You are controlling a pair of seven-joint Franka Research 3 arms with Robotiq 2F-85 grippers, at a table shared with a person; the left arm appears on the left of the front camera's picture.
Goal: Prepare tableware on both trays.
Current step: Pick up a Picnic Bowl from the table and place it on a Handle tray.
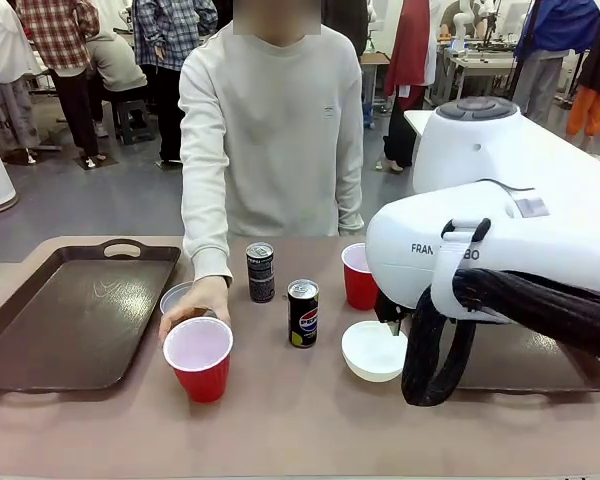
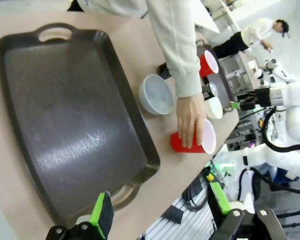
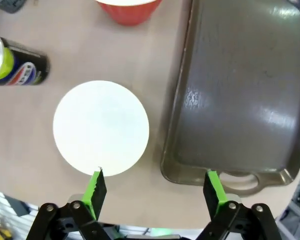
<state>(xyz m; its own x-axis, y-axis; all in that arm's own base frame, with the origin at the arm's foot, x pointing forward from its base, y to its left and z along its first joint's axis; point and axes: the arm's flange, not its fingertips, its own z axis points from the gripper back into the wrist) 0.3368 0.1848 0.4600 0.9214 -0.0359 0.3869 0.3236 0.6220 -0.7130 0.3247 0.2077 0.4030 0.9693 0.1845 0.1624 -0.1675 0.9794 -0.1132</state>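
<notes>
The left tray (image 2: pixel 65 120) spreads ahead of the left gripper (image 2: pixel 160 207), whose jaws stand wide apart with nothing between them. One green finger hangs over the tray's near handle and the other hangs off past its corner. The right tray (image 3: pixel 240 90) lies ahead of the right gripper (image 3: pixel 155 182). Its jaws are likewise apart and empty, with one finger above that tray's near rim by the handle. Its other finger sits at the near rim of the right bowl (image 3: pixel 101 127), which stands on the table just beside the tray. The left bowl (image 2: pixel 157 94) sits well ahead of the left jaws, just beside the left tray. A person's hand (image 2: pixel 190 120) touches the near cup (image 2: pixel 195 142) next to it. The far cup (image 3: pixel 129 10) stands beyond the right bowl, ahead of the right jaws. One can (image 3: pixel 20 67) stands to the bowl's side away from the tray, and the second can (image 1: pixel 260 272) stands farther across the table.
</notes>
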